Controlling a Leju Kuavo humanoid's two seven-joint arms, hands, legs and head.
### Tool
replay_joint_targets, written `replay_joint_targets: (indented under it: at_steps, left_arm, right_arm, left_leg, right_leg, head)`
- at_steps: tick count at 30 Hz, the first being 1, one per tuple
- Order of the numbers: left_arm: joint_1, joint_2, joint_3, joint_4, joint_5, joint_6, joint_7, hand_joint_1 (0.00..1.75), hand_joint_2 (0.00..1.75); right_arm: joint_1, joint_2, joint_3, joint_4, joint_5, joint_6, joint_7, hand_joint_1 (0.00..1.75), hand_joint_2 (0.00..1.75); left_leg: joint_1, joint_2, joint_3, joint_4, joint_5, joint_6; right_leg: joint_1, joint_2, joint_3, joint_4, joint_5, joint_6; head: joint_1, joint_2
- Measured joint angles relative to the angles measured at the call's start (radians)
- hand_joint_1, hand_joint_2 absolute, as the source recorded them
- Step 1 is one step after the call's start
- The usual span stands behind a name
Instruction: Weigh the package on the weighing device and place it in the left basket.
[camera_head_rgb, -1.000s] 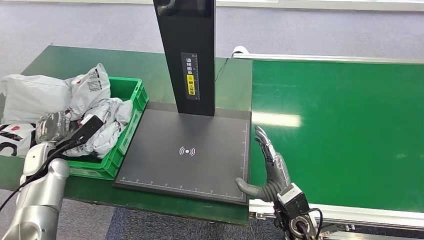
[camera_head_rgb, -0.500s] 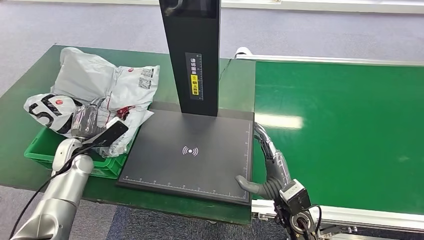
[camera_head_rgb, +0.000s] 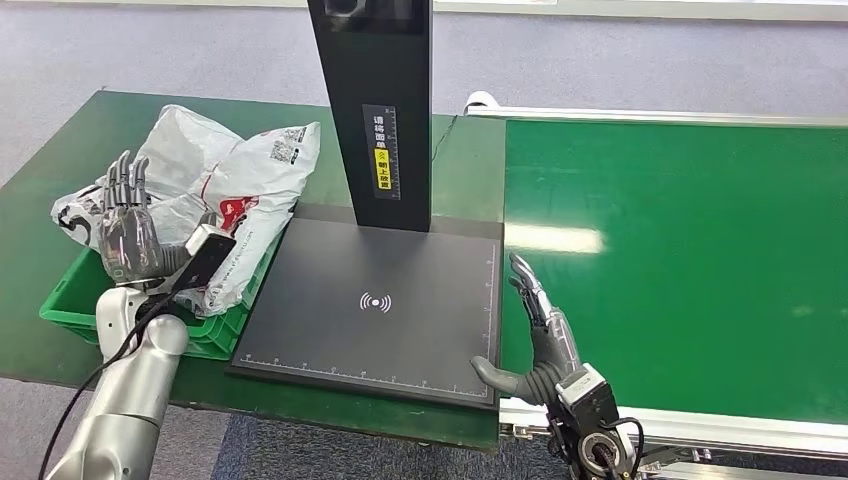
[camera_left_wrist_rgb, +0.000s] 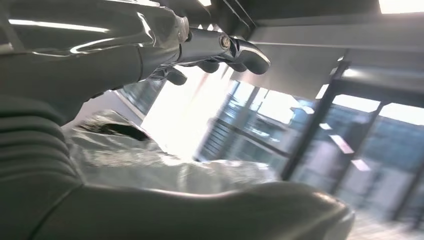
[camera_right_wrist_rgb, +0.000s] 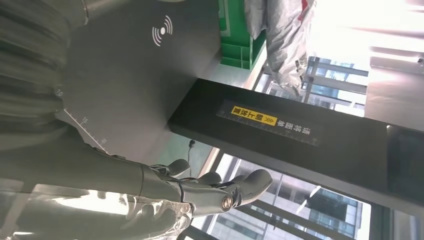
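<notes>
From the head view, 1 green basket (camera_head_rgb: 215, 335) sits at the left end of the table (camera_head_rgb: 60, 190), touching the left edge of the weighing device (camera_head_rgb: 330, 330). A heap of white and grey packages (camera_head_rgb: 235, 180) fills the basket and rises above its rim. The topmost one lies with its long axis running from the basket's near left toward the device's black column (camera_head_rgb: 375, 110), its printed label end pointing at that column. How many packages make up the heap cannot be told.

The left hand (camera_head_rgb: 128, 228) is raised above the basket's near left part, back facing the camera, fingers straight and spread, holding nothing. The packages lie just behind it and to its right. The right hand (camera_head_rgb: 540, 335) is flat along the right edge of the scale plate, fingers extended and apart, empty, its thumb touching the plate's near right corner. The 1 green conveyor belt (camera_head_rgb: 690, 270) stretches to the right.

In the left wrist view, the left hand (camera_left_wrist_rgb: 150, 55) shows extended fingers (camera_left_wrist_rgb: 235, 47) with nothing between them, and a crinkled grey package (camera_left_wrist_rgb: 150, 160) lies below the palm, apart from the fingers.

In the right wrist view, the right hand (camera_right_wrist_rgb: 165, 190) is stretched out and empty beside the dark plate (camera_right_wrist_rgb: 125, 75), with the column (camera_right_wrist_rgb: 300, 140), a corner of the basket (camera_right_wrist_rgb: 240, 45) and a package (camera_right_wrist_rgb: 285, 35) beyond.
</notes>
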Motion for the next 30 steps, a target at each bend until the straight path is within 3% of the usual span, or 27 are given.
replay_joint_targets:
  at_steps: [2,4,6,9,11,13,15,16,22,26,30]
  left_arm:
    - [-0.011,0.008,0.016,0.032,-0.144,-0.03,0.167,0.0,1.75]
    - [-0.015,0.019,0.036,0.063,-0.218,-0.018,0.254,0.0,0.87]
    - [-0.011,0.025,0.063,0.07,-0.242,0.013,0.257,0.0,0.0]
    - [0.02,0.015,0.126,0.002,-0.226,0.03,0.141,0.0,0.0]
    - [0.041,-0.018,0.193,-0.081,-0.165,0.033,-0.039,0.0,0.87]
    - [0.047,-0.07,0.284,-0.159,-0.074,0.034,-0.273,0.0,1.75]
    - [0.058,-0.125,0.377,-0.244,0.018,0.035,-0.462,0.0,1.75]
    - [0.068,-0.15,0.409,-0.295,0.063,0.036,-0.507,0.0,1.75]
    - [0.13,-0.225,0.432,-0.568,0.293,0.036,-0.508,0.0,1.75]
    - [0.176,-0.232,0.353,-0.653,0.517,0.035,-0.507,0.0,1.75]
    - [0.229,-0.193,0.168,-0.664,0.769,-0.03,-0.507,0.0,1.75]
  right_arm:
    - [0.004,0.0,0.0,-0.004,0.006,-0.002,0.007,0.0,1.75]
    - [0.006,0.0,0.0,-0.007,0.012,-0.002,0.011,0.0,1.75]
    - [0.007,0.0,0.001,-0.008,0.017,-0.002,0.014,0.0,1.75]
    - [0.01,0.0,0.001,-0.009,0.02,-0.001,0.016,0.0,1.75]
    - [0.015,0.0,0.002,-0.01,0.02,-0.001,0.016,0.0,1.75]
    - [0.018,0.001,0.005,-0.011,0.019,-0.002,0.015,0.0,1.75]
    - [0.018,0.002,0.008,-0.011,0.019,-0.006,0.013,0.0,1.75]
    - [0.018,0.003,0.01,-0.011,0.018,-0.008,0.011,0.0,1.75]
    - [0.017,0.003,0.023,-0.011,0.012,-0.03,0.004,0.0,1.75]
    - [0.017,0.003,0.025,-0.011,0.001,-0.046,0.002,0.0,1.75]
    - [0.014,0.002,0.024,-0.011,-0.012,-0.051,0.0,0.0,1.75]
  left_leg:
    - [0.0,0.001,0.0,0.0,0.0,0.0]
    - [0.0,0.003,0.0,0.0,0.0,0.0]
    - [0.0,0.004,0.0,0.0,0.0,0.0]
    - [0.0,0.005,-0.001,0.0,0.0,0.0]
    - [0.0,0.005,-0.001,0.0,-0.001,0.0]
    - [0.0,0.005,-0.002,0.0,-0.001,0.0]
    - [0.0,0.007,-0.002,0.0,-0.002,-0.001]
    - [0.0,0.008,-0.002,0.0,-0.002,-0.001]
    - [0.0,0.006,-0.001,0.0,-0.003,-0.001]
    - [0.0,0.006,-0.001,0.0,-0.003,-0.001]
    - [0.0,0.006,-0.001,0.0,-0.003,-0.001]
  right_leg:
    - [0.0,0.001,0.0,0.0,0.001,0.0]
    - [0.0,0.003,-0.001,0.0,0.001,-0.001]
    - [0.0,0.004,-0.001,0.0,0.001,-0.001]
    - [0.0,0.004,-0.002,0.0,0.001,-0.001]
    - [0.0,0.004,-0.003,0.0,0.001,-0.001]
    - [0.0,0.004,-0.003,0.0,0.001,-0.001]
    - [0.0,0.006,-0.003,0.0,0.001,-0.001]
    - [0.0,0.007,-0.003,0.0,0.001,-0.001]
    - [0.0,0.007,-0.003,0.0,0.001,-0.001]
    - [0.0,0.007,-0.003,0.0,0.001,-0.001]
    - [0.0,0.006,-0.002,0.0,0.001,0.0]
  head:
    - [0.0,0.0]
    - [0.0,0.0]
    - [0.0,0.0]
    - [0.0,0.0]
    - [0.0,0.0]
    - [0.0,0.0]
    - [0.0,0.0]
    - [0.0,0.0]
    - [0.0,0.0]
    - [0.0,0.0]
    - [0.0,0.0]
